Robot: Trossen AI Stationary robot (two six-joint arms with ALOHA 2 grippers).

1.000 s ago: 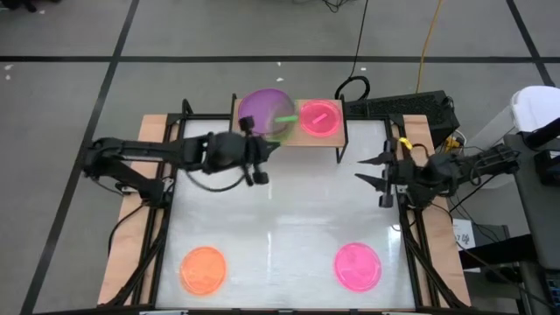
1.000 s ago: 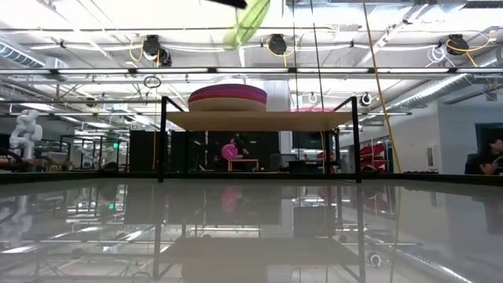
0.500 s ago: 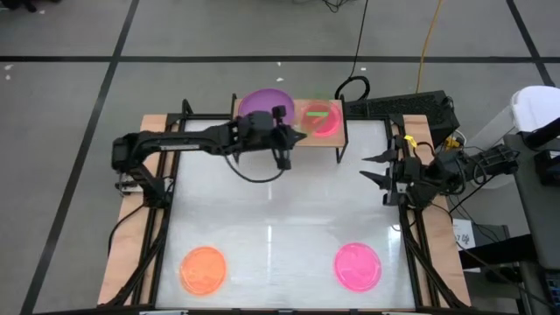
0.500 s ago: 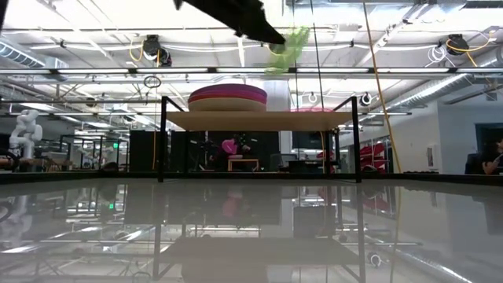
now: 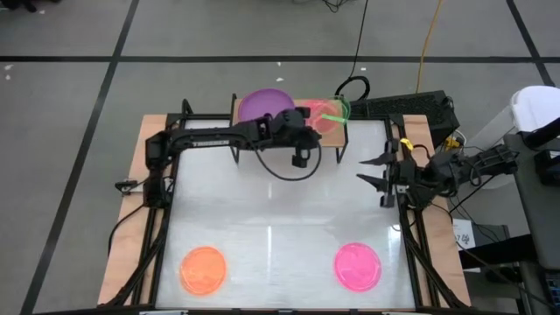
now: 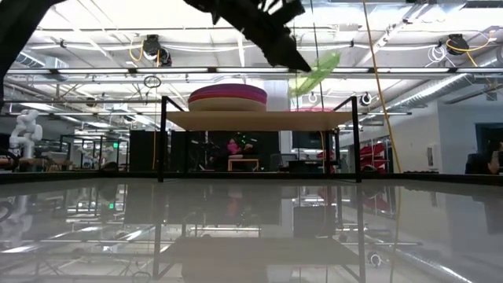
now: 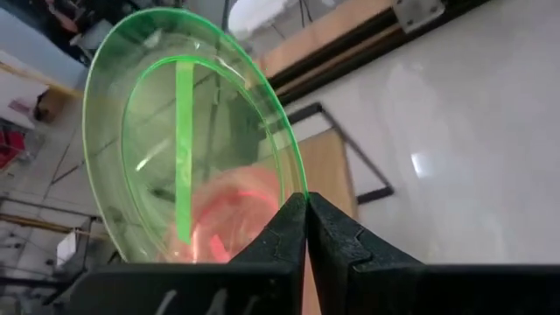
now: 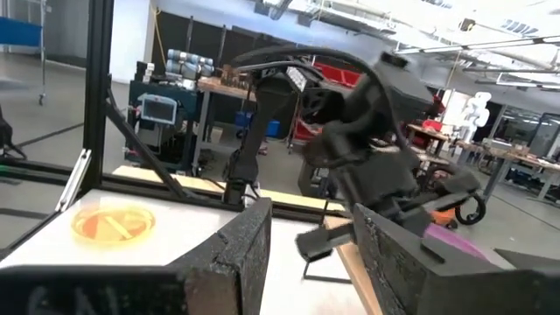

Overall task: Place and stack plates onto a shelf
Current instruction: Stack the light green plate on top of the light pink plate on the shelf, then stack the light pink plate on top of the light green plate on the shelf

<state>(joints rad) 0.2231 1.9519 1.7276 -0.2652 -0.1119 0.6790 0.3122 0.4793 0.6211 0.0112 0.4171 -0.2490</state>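
Left gripper [image 7: 306,229], jaws clamped on the clear green plastic plate [image 7: 188,140], hovers tilted over the small light-wood shelf [image 5: 337,134] at the counter's far edge, above a magenta plate [image 5: 308,114] there. A purple-topped stack [image 5: 262,104] is shelved; the orange plate [image 5: 203,269] and pink plate [image 5: 357,265] wait near the counter's near edge. Right gripper [image 5: 370,172] idles, jaws apart.

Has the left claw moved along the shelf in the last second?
Yes. The left claw, shut on the green plate, has travelled rightward in the high view, from over the purple stack to above the pink plate at the shelf's right end.

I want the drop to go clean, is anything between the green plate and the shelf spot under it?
Nothing visible blocks it. The left gripper holds the green plate tilted above the shelf, over a pink plate already lying there, where it can stack.
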